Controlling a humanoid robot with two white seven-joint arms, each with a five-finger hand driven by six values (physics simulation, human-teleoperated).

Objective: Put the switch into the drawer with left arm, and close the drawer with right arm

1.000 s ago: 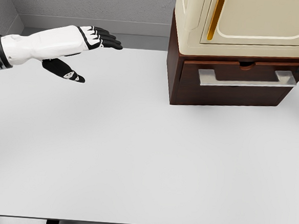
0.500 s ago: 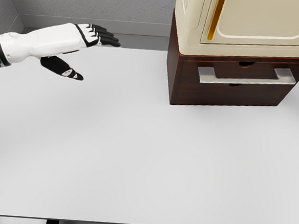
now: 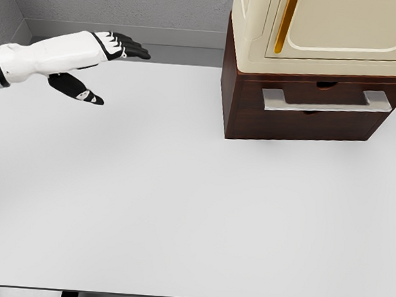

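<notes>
The drawer is a dark brown wooden unit at the far right of the white table, forming the base under a cream-coloured cabinet. Its front sits flush with the brown frame, so it reads as shut, and a flat silver bar handle runs across the front, standing slightly proud of it. Small dark notches show just above and just below the handle, and the switch cannot be seen anywhere in the head view.
</notes>
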